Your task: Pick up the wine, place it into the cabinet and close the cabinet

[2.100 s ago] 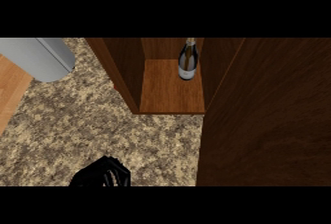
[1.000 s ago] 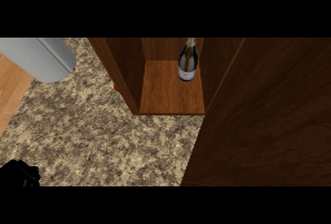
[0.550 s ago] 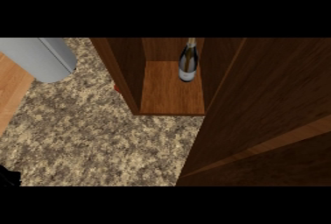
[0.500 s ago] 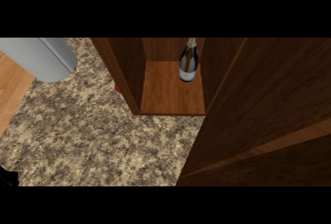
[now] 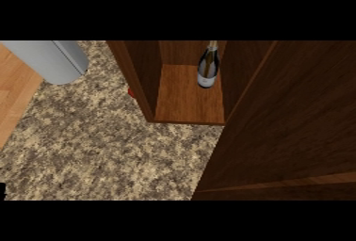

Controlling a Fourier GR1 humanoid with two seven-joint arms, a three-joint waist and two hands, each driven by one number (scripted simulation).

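Observation:
The wine bottle point(image 5: 207, 66), dark with a pale label, stands upright at the back of the wooden cabinet point(image 5: 188, 101), on its shelf and close to the right wall. The cabinet door point(image 5: 285, 127), a broad dark wood panel, fills the right of the head view and stands open, clear of the opening, with its edge just right of the bottle. Of my left hand point(image 5: 2, 190) only a black sliver shows at the lower left edge. My right hand does not show.
The speckled granite counter point(image 5: 104, 150) spreads left of and in front of the cabinet. A grey rounded object point(image 5: 49, 59) lies at the top left beside a light wooden strip point(image 5: 12, 99). Something small and red point(image 5: 131, 92) peeks out by the cabinet's left wall.
My left hand slid from the lower middle to the lower left edge and almost out of view. The door's lower edge swung a little leftward. The bottle stayed put.

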